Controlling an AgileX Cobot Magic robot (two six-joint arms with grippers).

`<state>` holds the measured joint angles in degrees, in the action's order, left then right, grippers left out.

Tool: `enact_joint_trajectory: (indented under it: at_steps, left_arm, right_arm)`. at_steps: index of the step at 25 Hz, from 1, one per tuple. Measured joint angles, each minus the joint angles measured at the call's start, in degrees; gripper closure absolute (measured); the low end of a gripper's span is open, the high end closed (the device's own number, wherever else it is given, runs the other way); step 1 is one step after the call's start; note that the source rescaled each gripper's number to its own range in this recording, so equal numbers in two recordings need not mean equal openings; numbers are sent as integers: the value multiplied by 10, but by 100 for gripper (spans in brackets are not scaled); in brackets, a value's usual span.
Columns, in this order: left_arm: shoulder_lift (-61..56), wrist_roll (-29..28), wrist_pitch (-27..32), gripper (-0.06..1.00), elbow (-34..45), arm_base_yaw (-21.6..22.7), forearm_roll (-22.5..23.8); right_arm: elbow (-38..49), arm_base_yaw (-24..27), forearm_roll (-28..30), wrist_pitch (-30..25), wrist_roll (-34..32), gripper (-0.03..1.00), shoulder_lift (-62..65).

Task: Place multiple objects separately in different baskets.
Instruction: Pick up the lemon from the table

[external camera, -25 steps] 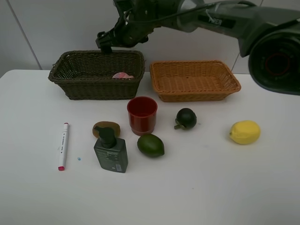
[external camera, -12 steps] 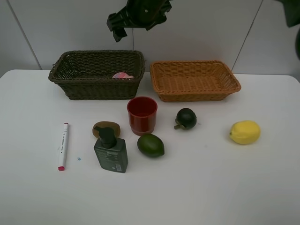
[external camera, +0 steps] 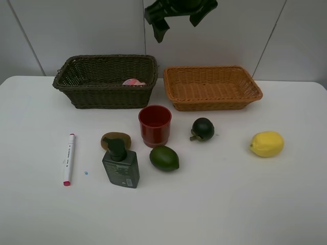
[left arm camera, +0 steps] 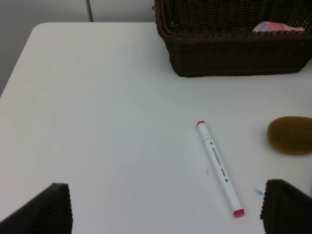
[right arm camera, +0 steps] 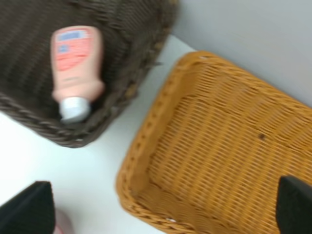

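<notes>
Wicker forms both containers: the dark olive basket (external camera: 76, 88) stands behind the red cup (external camera: 155, 125) and to its left in the high view, the orange-tan basket (external camera: 214, 103) behind it and to its right. A pink bottle (right arm camera: 75, 63) lies on its side in the dark basket. On the desk (external camera: 230, 204), the kiwi (external camera: 116, 138) and dark green pump bottle (external camera: 121, 166) sit just left of the cup, the white marker (external camera: 68, 158) farther left, the avocado (external camera: 164, 158) just in front, the dark round fruit (external camera: 203, 128) just right, and the lemon (external camera: 266, 144) well to the right. The left claw (left arm camera: 165, 209) is spread wide and empty; so is the right claw (right arm camera: 161, 209), high above the baskets. The cup is probably light and rigid: grip across its wall near the rim. The fruits may roll: grip across the widest part. Take the pump bottle, likely the heaviest item, by its body rather than the pump head.
</notes>
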<state>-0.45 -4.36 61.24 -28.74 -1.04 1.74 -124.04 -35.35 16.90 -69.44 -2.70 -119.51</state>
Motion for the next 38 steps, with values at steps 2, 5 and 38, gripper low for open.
enact_joint_trajectory:
  at_steps: [2, 5, 38]
  left_arm:
    - [0, 0, 0, -5, 0, 0, 0]
    - [0, 0, 0, -5, 0, 0, 0]
    - [0, 0, 0, -5, 0, 0, 0]
  right_arm:
    - [6, 6, 0, -2, -3, -3, 8]
    - [21, 16, -1, -2, -5, -3, 24]
    - [730, 193, 10, 199, 294, -3, 342]
